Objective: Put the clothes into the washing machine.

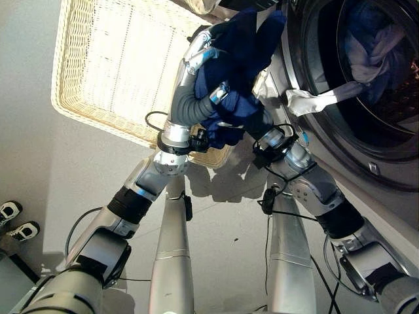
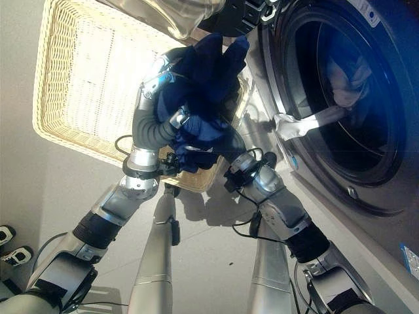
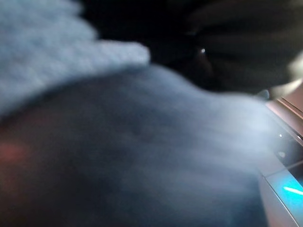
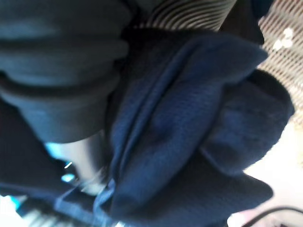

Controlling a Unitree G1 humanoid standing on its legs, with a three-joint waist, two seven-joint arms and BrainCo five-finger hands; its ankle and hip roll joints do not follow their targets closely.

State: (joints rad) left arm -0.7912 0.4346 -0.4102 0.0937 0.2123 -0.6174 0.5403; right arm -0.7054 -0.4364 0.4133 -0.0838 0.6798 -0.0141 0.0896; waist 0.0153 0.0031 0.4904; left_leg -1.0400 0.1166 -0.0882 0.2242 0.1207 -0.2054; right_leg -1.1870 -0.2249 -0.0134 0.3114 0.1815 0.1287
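Around: wicker basket (image 1: 111, 72) on floor beside washing machine (image 2: 366, 190), white cloth (image 1: 314, 99) over door rim, clothes inside drum | Hidden: dark blue garment (image 2: 203, 98) bunched over both hands, left hand (image 1: 200, 55) and right hand (image 2: 226, 140) grip unreadable | Garment: held between basket and door, long axis toward the door's upper edge.

Matt knitted navy garment (image 2: 209, 72), woven wicker basket (image 1: 98, 98), glossy dark washing machine door ring (image 2: 386, 196)
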